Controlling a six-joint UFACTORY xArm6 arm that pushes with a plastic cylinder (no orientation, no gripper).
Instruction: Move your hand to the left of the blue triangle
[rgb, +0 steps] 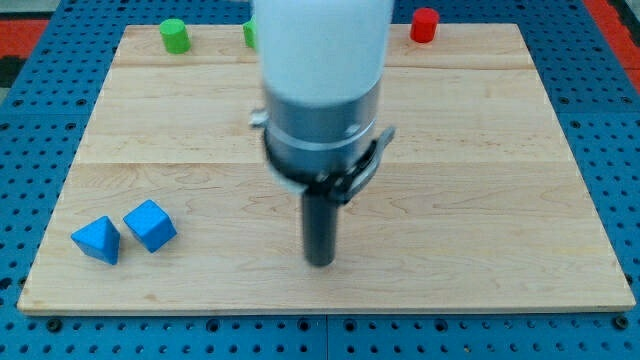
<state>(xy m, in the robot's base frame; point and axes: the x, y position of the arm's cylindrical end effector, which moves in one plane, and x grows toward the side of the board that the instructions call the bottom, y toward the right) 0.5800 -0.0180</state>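
The blue triangle (97, 240) lies near the board's bottom left corner. A blue cube-like block (150, 225) sits just to its right, almost touching it. My tip (320, 262) rests on the wooden board (480, 200) at the bottom middle, well to the right of both blue blocks. The white and grey arm body rises above the rod and covers the top middle of the view.
A green cylinder (175, 35) stands at the board's top left. A second green block (250, 34) shows partly behind the arm. A red cylinder (424, 25) stands at the top right. A blue pegboard (30, 120) surrounds the board.
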